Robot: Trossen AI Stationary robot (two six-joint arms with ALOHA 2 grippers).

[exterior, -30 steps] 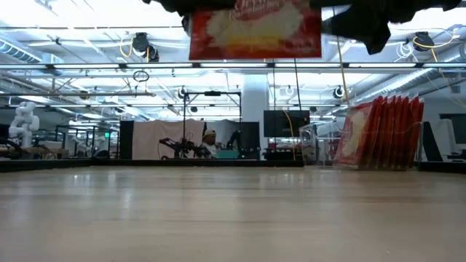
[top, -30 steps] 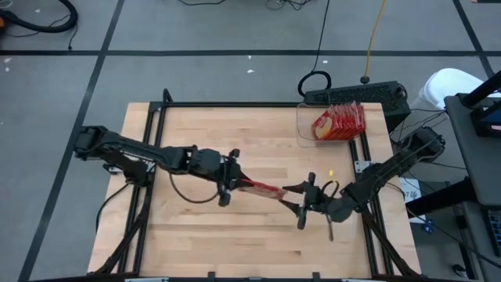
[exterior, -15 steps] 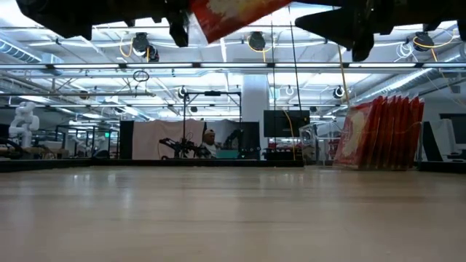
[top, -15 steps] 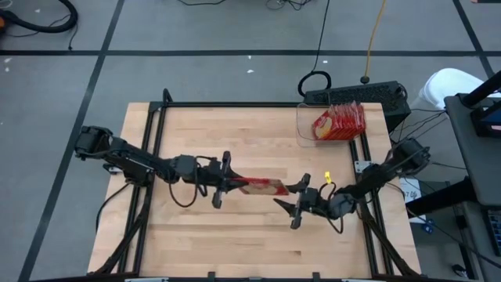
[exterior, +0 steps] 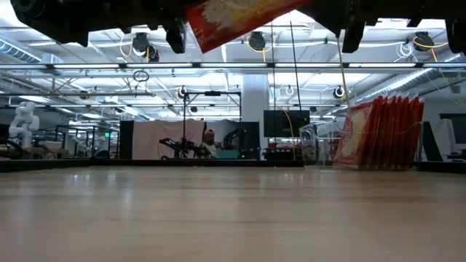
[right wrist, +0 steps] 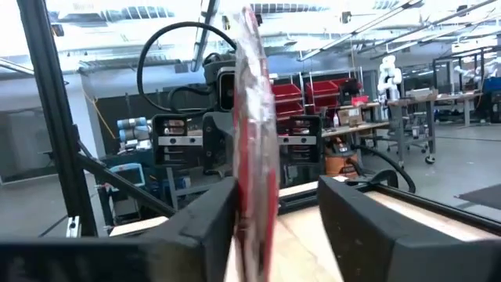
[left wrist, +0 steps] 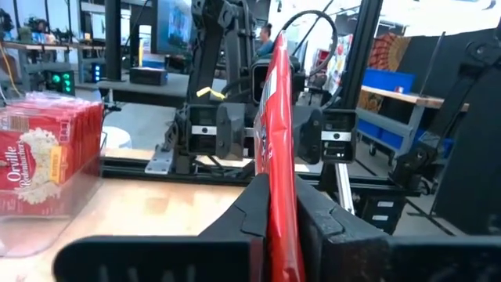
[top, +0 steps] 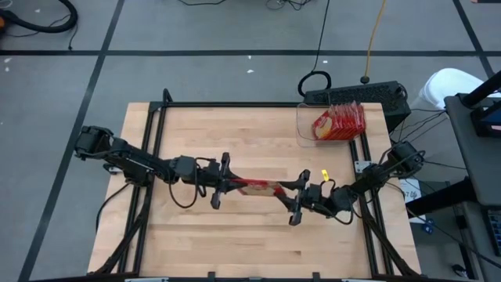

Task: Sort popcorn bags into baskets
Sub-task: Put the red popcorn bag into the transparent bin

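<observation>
Held bag: one red popcorn bag (top: 254, 186) hangs edge-on above the wooden table (top: 196, 133), centre of the high view, stretched between the two grippers. In the low view it shows at the top edge (exterior: 233, 18), tilted, well clear of the tabletop.

Left gripper (top: 223, 182): centre-left of the high view, arm reaching in from the left edge of the table. Fingers clamped tight on one end of the bag; the left wrist view shows both dark fingers (left wrist: 254, 207) pressed against the red film (left wrist: 278, 157).

Right gripper (top: 295, 198): just right of centre in the high view, arm coming from the right side. The bag's other end sits between its fingers. In the right wrist view one finger (right wrist: 211, 211) lies against the bag (right wrist: 254, 157); the other stands off with a gap. Grasp not complete, jaws parted.

Clear bin (top: 304, 125): upper right of the table in the high view, against the table frame.

Sorted bags (top: 340, 121): a row of red popcorn bags standing upright on edge inside the bin; also at the right of the low view (exterior: 382, 131), and at the left of the left wrist view (left wrist: 47, 157), cream popcorn picture facing out.

Background: workshop racks and ceiling lights beyond the table.
</observation>
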